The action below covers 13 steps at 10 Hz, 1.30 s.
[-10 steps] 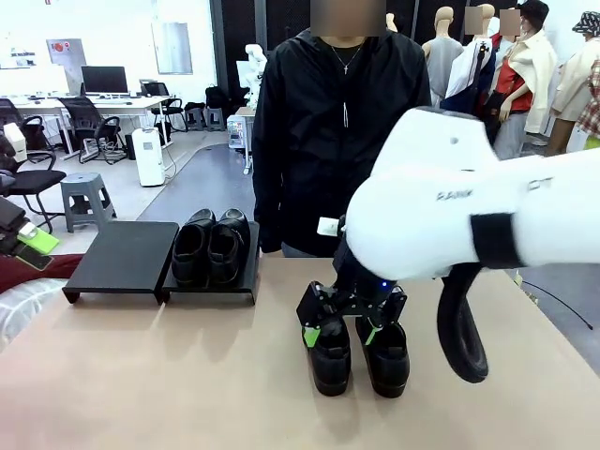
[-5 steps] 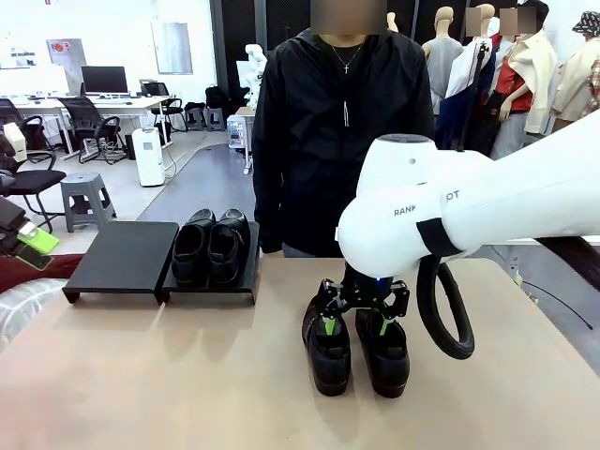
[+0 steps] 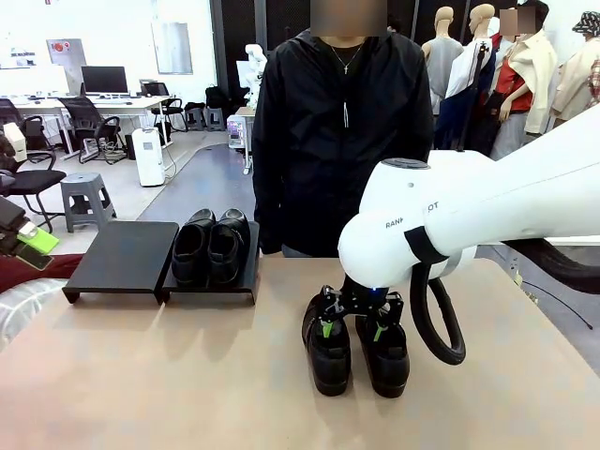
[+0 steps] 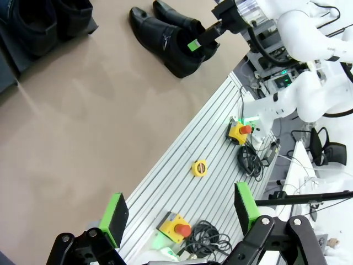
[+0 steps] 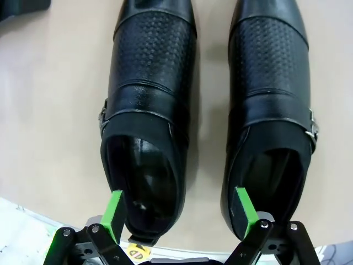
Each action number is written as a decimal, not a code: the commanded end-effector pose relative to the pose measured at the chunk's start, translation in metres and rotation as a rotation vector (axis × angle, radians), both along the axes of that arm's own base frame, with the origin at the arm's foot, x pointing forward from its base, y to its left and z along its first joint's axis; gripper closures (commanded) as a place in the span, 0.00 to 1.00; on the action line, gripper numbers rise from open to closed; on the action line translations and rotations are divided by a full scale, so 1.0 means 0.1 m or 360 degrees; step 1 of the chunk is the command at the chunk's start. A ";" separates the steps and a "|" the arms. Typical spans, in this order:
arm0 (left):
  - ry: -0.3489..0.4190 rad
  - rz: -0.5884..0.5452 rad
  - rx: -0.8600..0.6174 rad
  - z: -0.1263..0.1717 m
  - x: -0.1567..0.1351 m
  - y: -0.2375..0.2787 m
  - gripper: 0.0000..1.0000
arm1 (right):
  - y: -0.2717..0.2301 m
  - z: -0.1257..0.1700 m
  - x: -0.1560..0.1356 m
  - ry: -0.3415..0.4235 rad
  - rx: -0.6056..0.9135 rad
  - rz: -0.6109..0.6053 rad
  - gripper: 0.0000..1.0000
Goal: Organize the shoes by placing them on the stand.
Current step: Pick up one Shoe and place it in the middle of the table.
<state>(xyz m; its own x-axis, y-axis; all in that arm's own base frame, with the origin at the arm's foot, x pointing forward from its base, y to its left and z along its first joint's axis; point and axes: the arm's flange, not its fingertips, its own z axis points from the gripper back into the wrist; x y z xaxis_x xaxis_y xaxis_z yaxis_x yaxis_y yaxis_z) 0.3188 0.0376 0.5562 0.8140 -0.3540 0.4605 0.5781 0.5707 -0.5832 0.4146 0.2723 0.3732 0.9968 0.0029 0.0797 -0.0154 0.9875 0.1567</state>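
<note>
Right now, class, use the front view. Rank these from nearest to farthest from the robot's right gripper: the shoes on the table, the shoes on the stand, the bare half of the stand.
1. The shoes on the table: right below the open right gripper.
2. The shoes on the stand: off to the left, on its right half.
3. The bare half of the stand: farthest left.

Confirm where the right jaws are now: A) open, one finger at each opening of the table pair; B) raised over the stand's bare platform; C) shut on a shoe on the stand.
A: the green pads stand apart, one at the opening of each of the two shoes on the table.
</note>
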 end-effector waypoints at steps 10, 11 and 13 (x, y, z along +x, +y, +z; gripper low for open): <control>-0.0027 -0.0027 -0.0035 0.01 0.00 0.01 0.00 | 0.22 -0.03 0.15 -0.0050 0.0023 -0.0009 0.00; -0.0027 -0.0027 -0.0035 0.01 0.00 0.01 0.00 | 0.19 -0.08 0.17 -0.0019 0.0034 -0.0015 0.60; -0.0027 -0.0027 -0.0035 0.01 0.00 0.01 0.00 | 0.16 -0.11 0.19 -0.0018 0.0038 -0.0029 1.00</control>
<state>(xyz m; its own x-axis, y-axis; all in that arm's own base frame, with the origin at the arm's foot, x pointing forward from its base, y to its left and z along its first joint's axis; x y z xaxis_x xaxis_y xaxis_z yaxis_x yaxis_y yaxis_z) 0.3188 0.0376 0.5562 0.8138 -0.3541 0.4608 0.5784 0.5703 -0.5833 0.4275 0.2824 0.3617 0.9969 0.0120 0.0772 -0.0250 0.9851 0.1700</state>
